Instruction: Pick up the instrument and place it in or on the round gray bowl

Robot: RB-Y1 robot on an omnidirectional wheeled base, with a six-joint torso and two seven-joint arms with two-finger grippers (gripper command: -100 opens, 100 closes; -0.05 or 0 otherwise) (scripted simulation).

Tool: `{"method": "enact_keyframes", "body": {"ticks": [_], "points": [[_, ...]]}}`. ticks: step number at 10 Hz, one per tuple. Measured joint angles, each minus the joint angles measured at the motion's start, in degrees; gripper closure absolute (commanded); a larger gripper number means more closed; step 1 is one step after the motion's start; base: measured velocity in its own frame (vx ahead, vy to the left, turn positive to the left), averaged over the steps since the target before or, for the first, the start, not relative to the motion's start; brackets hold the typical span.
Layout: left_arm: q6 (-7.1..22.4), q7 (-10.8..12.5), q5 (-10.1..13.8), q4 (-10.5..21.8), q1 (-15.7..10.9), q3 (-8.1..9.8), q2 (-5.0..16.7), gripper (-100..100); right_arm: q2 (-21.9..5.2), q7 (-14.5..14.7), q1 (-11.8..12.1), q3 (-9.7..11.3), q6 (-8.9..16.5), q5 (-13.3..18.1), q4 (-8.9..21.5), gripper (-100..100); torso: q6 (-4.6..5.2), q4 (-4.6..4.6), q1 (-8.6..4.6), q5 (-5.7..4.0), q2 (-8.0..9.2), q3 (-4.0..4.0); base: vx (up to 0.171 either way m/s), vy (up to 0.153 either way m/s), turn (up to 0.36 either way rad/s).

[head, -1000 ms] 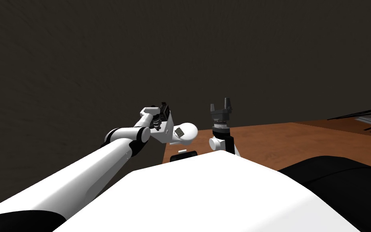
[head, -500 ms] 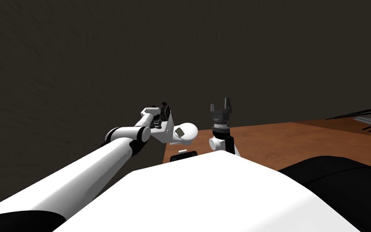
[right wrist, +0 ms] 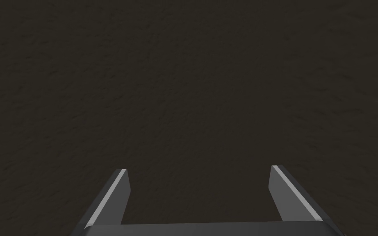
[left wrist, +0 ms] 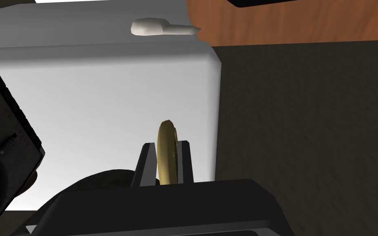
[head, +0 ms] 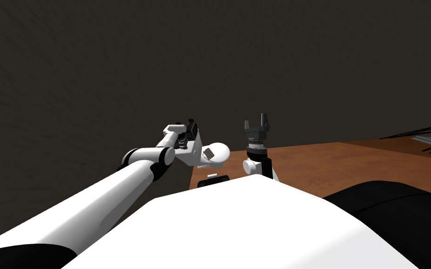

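- Pinching a thin brass-coloured disc (left wrist: 167, 135) edge-on, upright, in my left gripper (left wrist: 165, 144).
- My right gripper (right wrist: 198, 170) stands spread wide, pointing upward, near the left one.

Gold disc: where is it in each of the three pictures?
Head view: too small to tell; its holder, the left end effector, is just left of centre.
Left wrist view: disc stands edge-on, pinched between that end effector's fingers.
Right wrist view: the open right end effector faces a dark surface.
Shared landmark: brown wood surface, right of the arms in the head view, beyond the disc in the left wrist view.
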Motion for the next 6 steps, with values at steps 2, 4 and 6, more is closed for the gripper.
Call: {"method": "enact_keyframes", "body": {"ticks": [2, 4, 6], "points": [[1.7, -0.7, -0.2, -2.4, 0.8, 0.53, 0.3, 100, 0.0, 0.0, 0.0, 0.0, 0.0, 0.0, 0.0, 0, 0.03, 0.0, -0.08, -0.02, -0.01, -0.01, 0.015, -0.039, 0.02], [3.3, -1.4, -0.4, -4.6, 1.5, 1.04, 0.6, 100, 0.0, 0.0, 0.0, 0.0, 0.0, 0.0, 0.0, 0, 0.05, 0.01, -0.05, -0.03, -0.01, 0.0, 0.01, -0.031, 0.014], [5.2, -2.1, -0.7, -7.6, 2.6, 1.5, 0.7, 100, 0.0, 0.0, 0.0, 0.0, 0.0, 0.0, 0.0, 0, 0.04, 0.02, 0.01, -0.03, 0.0, 0.01, 0.013, -0.027, 0.016]]}}
